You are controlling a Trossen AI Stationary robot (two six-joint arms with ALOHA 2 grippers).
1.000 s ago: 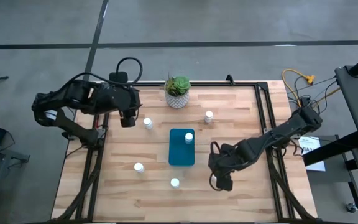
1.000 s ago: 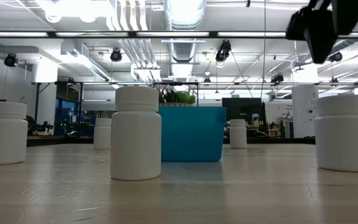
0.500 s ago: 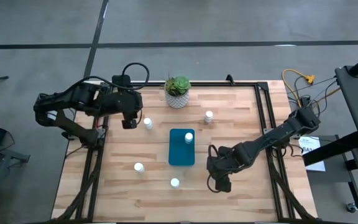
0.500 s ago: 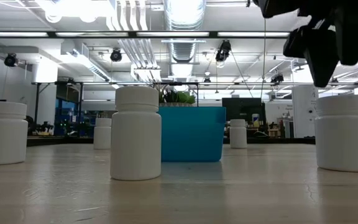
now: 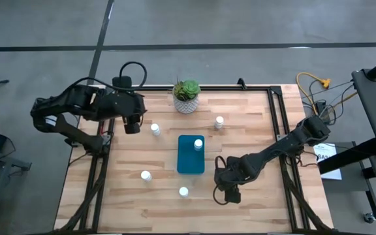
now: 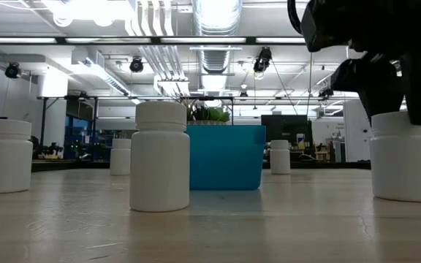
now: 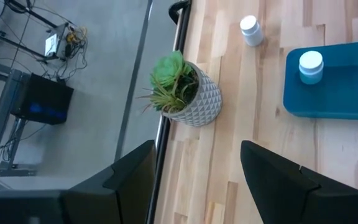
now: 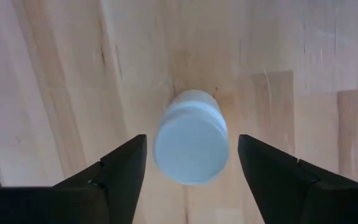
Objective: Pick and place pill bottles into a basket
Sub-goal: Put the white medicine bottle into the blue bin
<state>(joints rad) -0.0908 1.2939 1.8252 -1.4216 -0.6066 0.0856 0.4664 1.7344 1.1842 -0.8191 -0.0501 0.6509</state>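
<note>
White round-capped bottle (image 8: 190,137) between gripper (image 8: 191,163) fingers

The teal basket (image 5: 191,155) lies mid-worktop with one white capped bottle (image 5: 198,145) upright inside. Four bottles (image 5: 155,129) stand spread around it. A sixth (image 8: 190,137) stands upright between the right arm's spread jaws.

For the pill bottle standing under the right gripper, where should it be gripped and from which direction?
Grip that pill bottle on its round side wall just below the cap, coming straight down. It stands upright on the table with bare wood all around, and the right gripper is open above it, one finger on either side, so closing there should hold it squarely.
</note>
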